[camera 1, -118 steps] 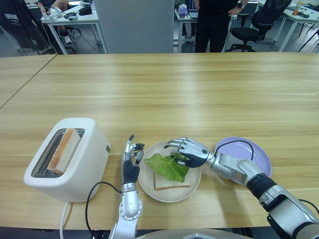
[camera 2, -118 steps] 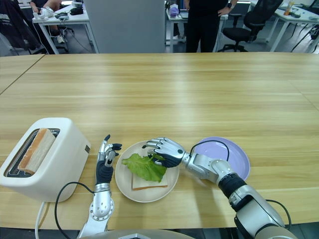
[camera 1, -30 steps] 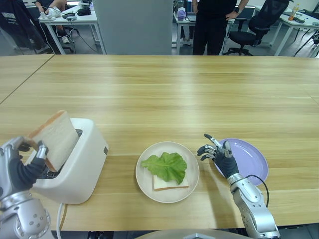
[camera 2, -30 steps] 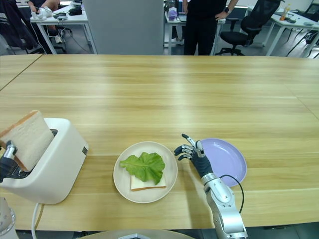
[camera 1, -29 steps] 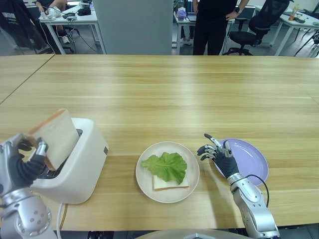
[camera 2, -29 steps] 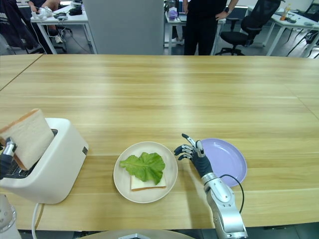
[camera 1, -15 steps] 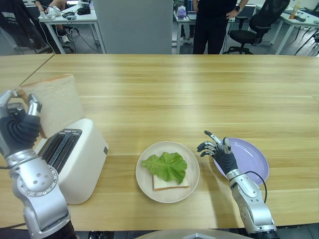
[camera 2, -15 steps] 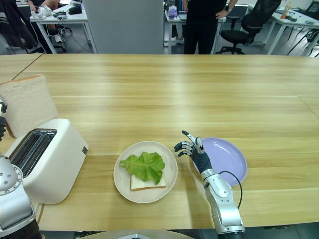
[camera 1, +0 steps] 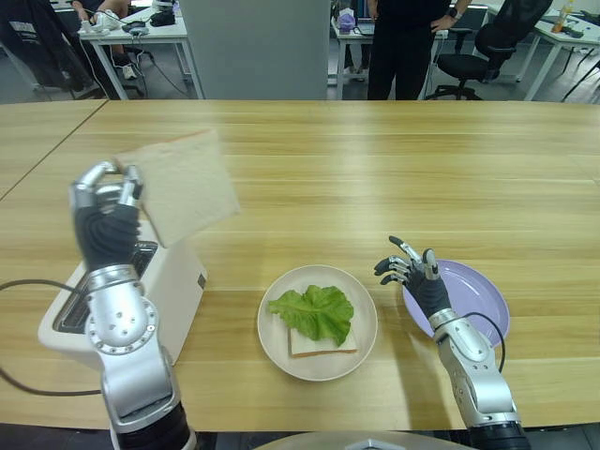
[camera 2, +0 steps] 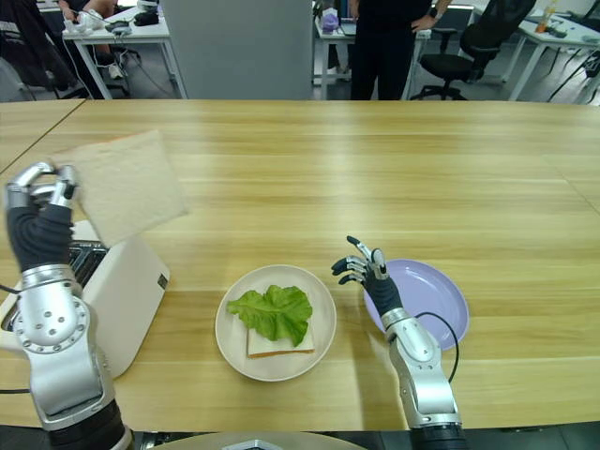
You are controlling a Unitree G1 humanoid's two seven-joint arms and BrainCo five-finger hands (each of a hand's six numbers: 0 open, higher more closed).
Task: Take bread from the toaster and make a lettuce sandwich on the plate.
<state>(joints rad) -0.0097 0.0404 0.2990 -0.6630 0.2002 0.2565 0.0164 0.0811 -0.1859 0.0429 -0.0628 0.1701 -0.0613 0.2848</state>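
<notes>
step in hand: transfer of the top bread slice from toaster to plate. the left hand point(camera 1: 109, 230) is closed on the bread slice point(camera 1: 185, 186), with the fingers pinching its left edge. the slice is clear of the toaster point(camera 1: 175, 281), held in the air above it and tilted so its broad face is toward the camera. with the plate point(camera 1: 266, 330) as dial centre, the held slice is at about 10 o'clock. the toaster is at 9 o'clock, near the plate but not touching it.

the plate carries a lower slice point(camera 1: 328, 345) with the lettuce point(camera 1: 314, 311) lying on it. the leaf covers most of that slice and leaves its 7 o'clock corner and near edge bare. judged from this layout, base and filling are in place and only the top layer is missing.

the right hand point(camera 1: 412, 278) holds nothing, with its fingers spread and slightly bent. it is raised at 3 o'clock from the plate, at the left rim of the purple plate point(camera 1: 480, 305), apart from the sandwich.

next move, as a judgement:
- carry the slice toward 4 o'clock until it is over the lettuce.
- turn it flat and line its edges up with the lower slice.
- lower it onto the leaf, then open the fingers.

the pinch is at one edge only, so the slice may sag or swing in transit. slow travel is advised.
</notes>
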